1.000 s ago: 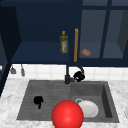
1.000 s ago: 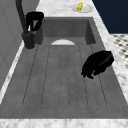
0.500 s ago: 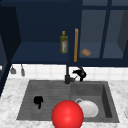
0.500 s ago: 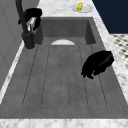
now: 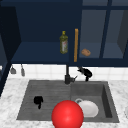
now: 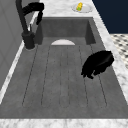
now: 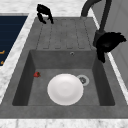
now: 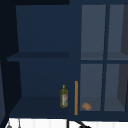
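My left hand (image 5: 38,100) hangs over the ribbed drainboard (image 5: 47,92) left of the basin, fingers relaxed and pointing down, holding nothing. It also shows as the hand (image 6: 98,64) near the front rim and as the far hand (image 7: 44,11). My right hand (image 5: 85,72) floats just right of the black faucet (image 5: 67,75), above the basin's back rim, fingers drooping and empty; it is the hand (image 6: 33,7) by the faucet (image 6: 25,25) and the near hand (image 7: 108,42). A white plate (image 7: 65,88) lies in the basin (image 7: 25,75).
A red sphere (image 5: 67,115) sits at the front edge of the sink. A small red thing (image 7: 37,74) lies by the basin's front wall. The open cabinet above holds a bottle (image 8: 64,96), a brown lump (image 8: 86,106) and an orange door handle (image 8: 76,97). A dish with something yellow (image 6: 80,7) sits on the far counter.
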### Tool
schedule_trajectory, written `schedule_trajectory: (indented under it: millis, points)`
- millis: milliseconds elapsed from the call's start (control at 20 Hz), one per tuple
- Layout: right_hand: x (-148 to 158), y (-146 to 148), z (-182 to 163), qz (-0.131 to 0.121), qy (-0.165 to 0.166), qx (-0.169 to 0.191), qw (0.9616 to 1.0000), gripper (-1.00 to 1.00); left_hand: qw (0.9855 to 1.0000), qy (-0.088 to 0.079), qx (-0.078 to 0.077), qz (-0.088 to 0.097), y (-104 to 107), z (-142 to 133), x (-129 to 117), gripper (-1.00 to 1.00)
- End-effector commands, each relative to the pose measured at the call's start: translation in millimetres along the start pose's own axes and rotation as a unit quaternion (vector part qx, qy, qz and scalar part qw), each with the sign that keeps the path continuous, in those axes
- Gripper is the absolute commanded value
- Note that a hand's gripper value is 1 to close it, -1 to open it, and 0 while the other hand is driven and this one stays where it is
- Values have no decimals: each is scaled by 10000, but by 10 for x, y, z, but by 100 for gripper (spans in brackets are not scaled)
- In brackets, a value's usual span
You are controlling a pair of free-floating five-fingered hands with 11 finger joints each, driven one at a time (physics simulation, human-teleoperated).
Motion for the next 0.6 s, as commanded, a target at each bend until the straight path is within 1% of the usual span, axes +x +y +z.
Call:
schedule_trajectory:
  millis: [0,100,200,350,550]
  points:
    - [-27,52,235,58,253,4,9997,-100,10000,0,0,0,0,0,0,0]
    - [18,127,359,88,414,-39,9991,-100,10000,0,0,0,0,0,0,0]
    - [80,165,419,107,661,-48,9977,-100,10000,0,0,0,0,0,0,0]
    - [128,168,509,117,1051,-80,9944,-100,10000,0,0,0,0,0,0,0]
    - [235,149,654,34,1399,-81,9901,-100,10000,0,0,0,0,0,0,0]
